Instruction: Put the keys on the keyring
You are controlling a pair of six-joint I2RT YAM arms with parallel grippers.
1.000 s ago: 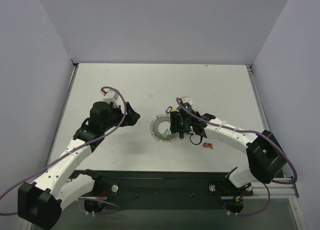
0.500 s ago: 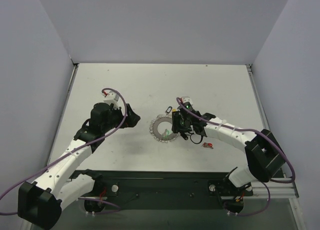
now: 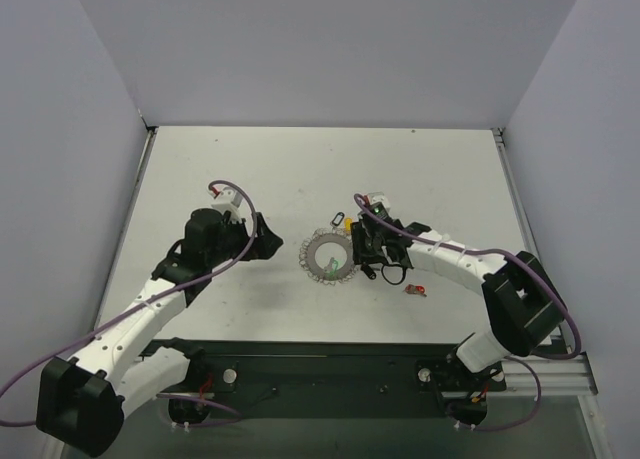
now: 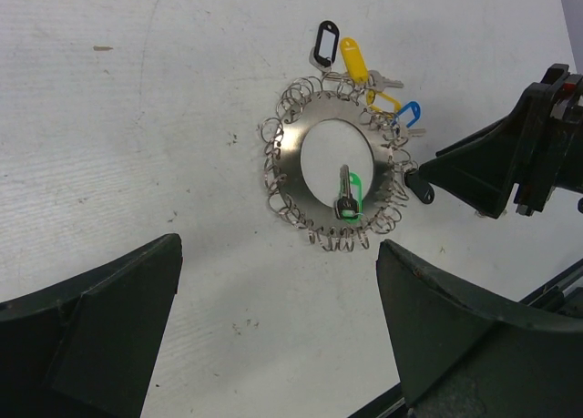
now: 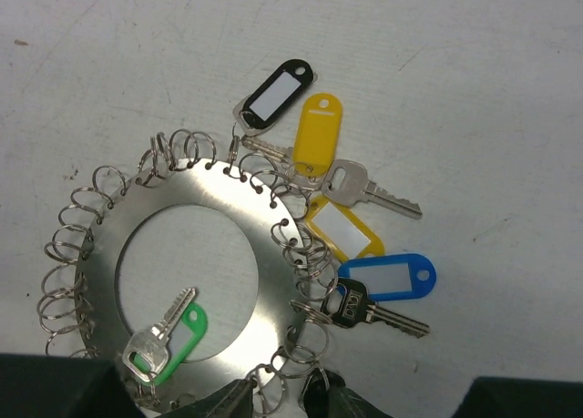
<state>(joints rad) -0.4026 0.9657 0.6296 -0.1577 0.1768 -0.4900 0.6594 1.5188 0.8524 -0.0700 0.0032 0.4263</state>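
The keyring [image 5: 273, 236] lies between the pincers, its black, yellow and blue keys [image 5: 342, 231] seemingly hooked on. Right pincer [image 5: 290, 402] narrowed at its rim, grip unclear; left pincer [image 4: 278, 290] gapes empty. A red key [image 3: 416, 290] lies loose on the near side of the right one

You're in a robotics lab cell: a bare white table [image 3: 300, 169], plain grey walls [image 3: 330, 49] closing it at nine, twelve and three o'clock, and a left arm [image 3: 145, 309] and right arm [image 3: 455, 264] mounted on a dark base [image 3: 330, 364] at six.
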